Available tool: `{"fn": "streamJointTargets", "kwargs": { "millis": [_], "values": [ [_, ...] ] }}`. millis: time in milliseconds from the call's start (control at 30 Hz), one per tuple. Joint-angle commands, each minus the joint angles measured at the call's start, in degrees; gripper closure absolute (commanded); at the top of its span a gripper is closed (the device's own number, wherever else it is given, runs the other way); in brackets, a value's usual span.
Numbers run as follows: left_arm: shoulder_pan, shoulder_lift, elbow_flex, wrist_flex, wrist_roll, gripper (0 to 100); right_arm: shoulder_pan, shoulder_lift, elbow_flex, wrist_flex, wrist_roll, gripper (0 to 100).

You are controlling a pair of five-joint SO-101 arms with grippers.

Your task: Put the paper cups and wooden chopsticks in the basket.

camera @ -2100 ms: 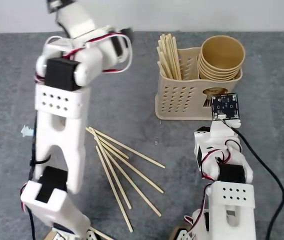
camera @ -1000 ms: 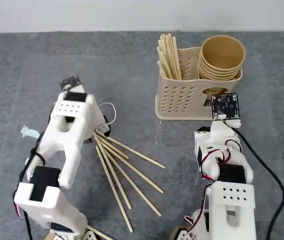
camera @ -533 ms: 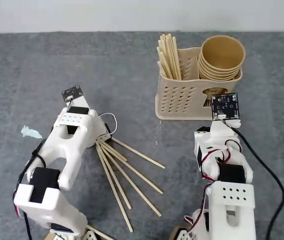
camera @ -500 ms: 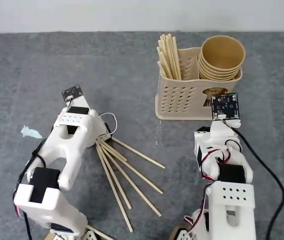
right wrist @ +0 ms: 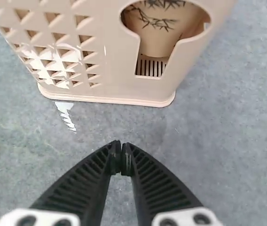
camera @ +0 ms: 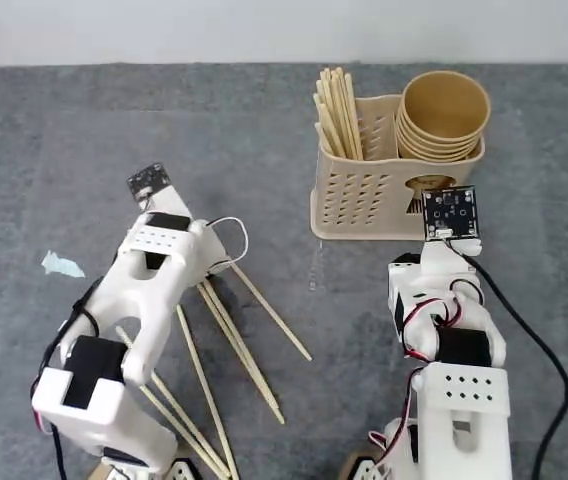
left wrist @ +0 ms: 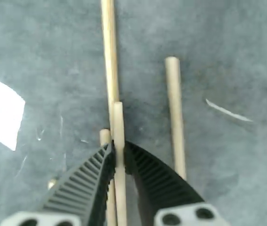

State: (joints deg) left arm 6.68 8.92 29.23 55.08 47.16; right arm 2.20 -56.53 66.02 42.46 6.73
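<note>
Several wooden chopsticks (camera: 234, 340) lie fanned out on the grey mat in front of the left arm (camera: 154, 270). My left gripper (left wrist: 118, 149) is down at their far ends, shut on one chopstick (left wrist: 118, 127); two more chopsticks (left wrist: 173, 108) lie beside it. The beige basket (camera: 359, 195) stands at the back right, with chopsticks (camera: 336, 110) upright in one compartment and stacked paper cups (camera: 446, 110) in the other. My right gripper (right wrist: 121, 162) is shut on nothing, well above the mat in front of the basket (right wrist: 91, 61). A cup (right wrist: 164, 21) shows through the basket's cutout.
A small pale-blue scrap (camera: 61, 264) lies on the mat beside the left arm. A black cable (camera: 554, 370) runs along the right arm's outer side. The grey mat's far edge meets a white wall behind the basket.
The left arm came down from high over the table onto the chopsticks' far ends and shut on one. The loose chopsticks then swung toward the near left. The right arm stayed still.
</note>
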Motion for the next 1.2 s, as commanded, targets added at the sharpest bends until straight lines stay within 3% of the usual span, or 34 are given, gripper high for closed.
{"fn": "streamJointTargets", "kwargs": {
  "millis": [0, 133, 433, 667, 867, 1167],
  "values": [
    [2.1, -2.8, -1.3, -1.6, 0.9, 99, 0.3, -1.5, -1.5, -1.2, -0.3, 98.0],
    [2.2, -2.8, -7.3, 3.0, 2.5, 99, 0.3, -1.5, -1.5, -1.2, -0.3, 98.0],
    [2.0, -2.8, -33.4, 23.2, 2.5, 99, 0.3, -1.5, -1.5, -1.2, -0.3, 98.0],
    [2.6, -2.7, -57.0, 28.3, 0.2, 99, 0.3, -1.5, -1.5, -1.2, -0.3, 98.0],
    [3.9, -2.2, -72.1, 19.2, -1.8, 99, 0.3, -1.5, -1.5, -1.2, -0.2, 98.0],
    [7.4, -2.1, -70.4, -5.6, -3.1, 99, 0.3, -1.5, -1.5, -1.2, -0.2, 98.0]
  ]
}}
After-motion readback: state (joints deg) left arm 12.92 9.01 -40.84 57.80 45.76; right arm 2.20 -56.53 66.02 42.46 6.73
